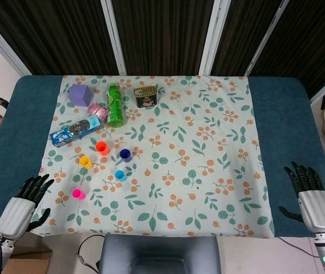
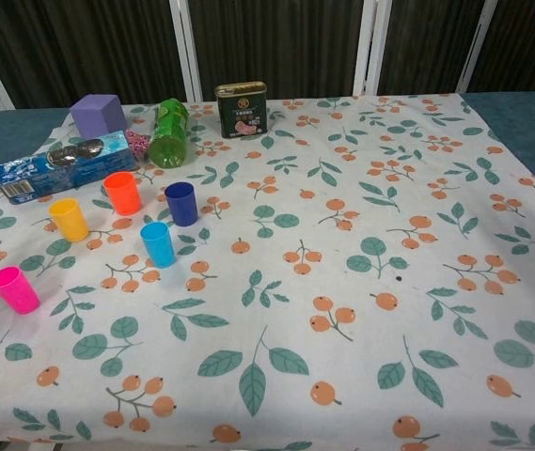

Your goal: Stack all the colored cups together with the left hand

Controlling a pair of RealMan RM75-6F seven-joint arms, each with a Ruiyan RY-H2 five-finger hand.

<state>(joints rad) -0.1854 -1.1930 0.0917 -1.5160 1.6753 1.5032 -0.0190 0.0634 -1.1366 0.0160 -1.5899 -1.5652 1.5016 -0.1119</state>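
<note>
On the blue table [image 1: 288, 114], a white cloth printed with leaves and orange fruit [image 1: 208, 142] is spread, and dark folding panels [image 1: 162, 34] close off the back. Five cups are seen standing apart at the cloth's left: orange [image 2: 123, 192], dark blue [image 2: 181, 203], yellow [image 2: 69, 219], light blue [image 2: 158, 243], pink [image 2: 14, 289]. The left hand [image 1: 28, 197] and right hand [image 1: 308, 188] are held above the near corners, fingers spread, nothing held.
</note>
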